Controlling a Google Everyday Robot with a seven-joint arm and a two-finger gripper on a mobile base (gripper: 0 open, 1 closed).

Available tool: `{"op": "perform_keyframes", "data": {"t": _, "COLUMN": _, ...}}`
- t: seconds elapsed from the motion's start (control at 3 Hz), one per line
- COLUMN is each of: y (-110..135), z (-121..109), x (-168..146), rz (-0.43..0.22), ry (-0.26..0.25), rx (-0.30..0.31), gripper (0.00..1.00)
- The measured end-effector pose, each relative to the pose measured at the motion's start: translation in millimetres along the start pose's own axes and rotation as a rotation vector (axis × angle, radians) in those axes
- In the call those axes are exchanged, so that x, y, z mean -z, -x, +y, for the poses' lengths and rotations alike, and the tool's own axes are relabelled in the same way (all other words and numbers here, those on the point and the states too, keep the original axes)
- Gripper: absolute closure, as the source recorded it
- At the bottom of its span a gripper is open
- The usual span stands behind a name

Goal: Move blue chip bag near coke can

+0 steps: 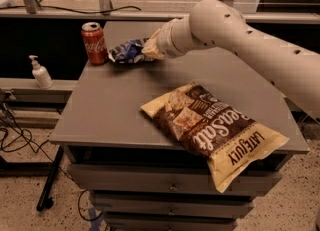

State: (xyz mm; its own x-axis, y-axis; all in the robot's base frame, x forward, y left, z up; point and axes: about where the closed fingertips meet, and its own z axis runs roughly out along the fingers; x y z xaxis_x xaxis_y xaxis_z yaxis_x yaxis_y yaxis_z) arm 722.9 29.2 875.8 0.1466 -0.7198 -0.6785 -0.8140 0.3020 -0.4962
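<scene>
One outstretched arm (240,37), gripper (149,50) releasing blue chip bag (125,51) beside coke can (94,43)

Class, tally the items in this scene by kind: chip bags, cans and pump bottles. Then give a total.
Chip bags: 2 (blue chip bag, being released by the gripper; Sea Salt bag)
Cans: 1 (coke can, left of the gripper)
Pump bottles: 1 (white pump bottle)
Total: 4
</scene>
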Motion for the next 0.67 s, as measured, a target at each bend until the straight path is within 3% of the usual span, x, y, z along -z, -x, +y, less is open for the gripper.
{"op": "perform_keyframes", "data": {"t": 0.67, "y": 2.7, "z": 2.1, "x": -1.6, "rz": 0.001, "ry": 0.018, "rx": 0.0, "gripper": 0.12}}
